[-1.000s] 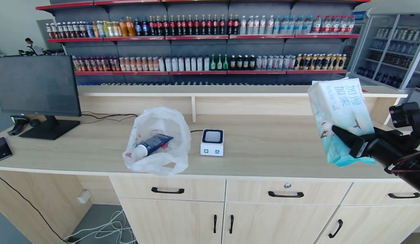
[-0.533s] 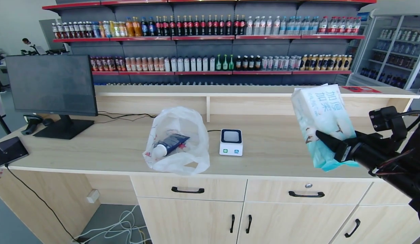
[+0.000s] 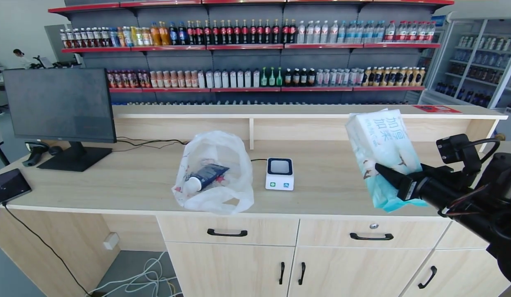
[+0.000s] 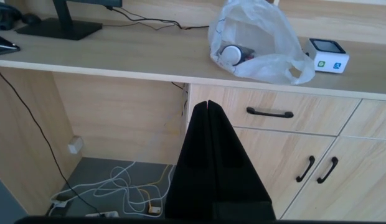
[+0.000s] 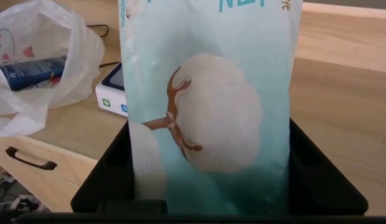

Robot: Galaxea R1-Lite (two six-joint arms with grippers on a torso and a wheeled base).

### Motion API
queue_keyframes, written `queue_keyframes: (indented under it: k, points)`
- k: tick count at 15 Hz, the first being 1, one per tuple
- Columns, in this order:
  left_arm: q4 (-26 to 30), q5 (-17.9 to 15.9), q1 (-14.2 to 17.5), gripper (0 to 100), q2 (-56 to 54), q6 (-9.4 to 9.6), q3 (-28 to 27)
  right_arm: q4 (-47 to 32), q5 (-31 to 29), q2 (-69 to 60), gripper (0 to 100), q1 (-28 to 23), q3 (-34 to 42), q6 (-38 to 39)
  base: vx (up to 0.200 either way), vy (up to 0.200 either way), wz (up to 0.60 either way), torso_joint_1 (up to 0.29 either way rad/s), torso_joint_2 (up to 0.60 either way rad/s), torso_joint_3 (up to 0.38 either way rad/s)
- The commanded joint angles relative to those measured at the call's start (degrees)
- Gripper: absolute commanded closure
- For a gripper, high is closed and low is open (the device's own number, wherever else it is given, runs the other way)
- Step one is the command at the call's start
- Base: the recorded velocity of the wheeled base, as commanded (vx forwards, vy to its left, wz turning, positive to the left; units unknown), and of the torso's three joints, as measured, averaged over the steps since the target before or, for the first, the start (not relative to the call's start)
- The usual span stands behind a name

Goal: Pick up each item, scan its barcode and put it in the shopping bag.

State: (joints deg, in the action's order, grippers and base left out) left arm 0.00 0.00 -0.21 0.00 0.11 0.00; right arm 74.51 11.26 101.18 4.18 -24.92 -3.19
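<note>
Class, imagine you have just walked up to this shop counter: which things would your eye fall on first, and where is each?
First, the pale blue tissue pack, held up over the right end of the counter in the right gripper. Next, the white shopping bag at the counter's middle with a dark blue tube inside, and the small white scanner just right of it. Behind, long shelves of bottles line the wall.
</note>
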Motion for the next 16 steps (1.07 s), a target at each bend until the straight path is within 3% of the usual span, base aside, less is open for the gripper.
queue_keyframes:
  k: [1,5,13,16]
  points:
    - [0.0,-0.09,0.03,100,0.0,-0.02,0.0,0.02,0.07,0.77,100,0.04,-0.13,-0.06,0.2,0.0,0.0,-0.027,0.0,0.007]
    - [0.0,-0.09,0.03,100,0.0,0.42,0.0,0.11,-0.01,0.77,100,0.04,0.04,0.47,0.0,0.2,0.0,0.018,0.01,-0.001]
    - [0.0,-0.09,0.03,100,0.0,0.15,0.0,0.11,-0.19,2.44,100,2.59,-0.31,0.73,0.0,0.0,0.0,0.0,0.0,0.0]
    - [0.0,-0.09,0.03,100,0.0,0.15,0.0,0.55,-7.05,4.55,100,7.77,-3.3,4.6,0.0,0.0,0.0,0.0,0.0,0.0]
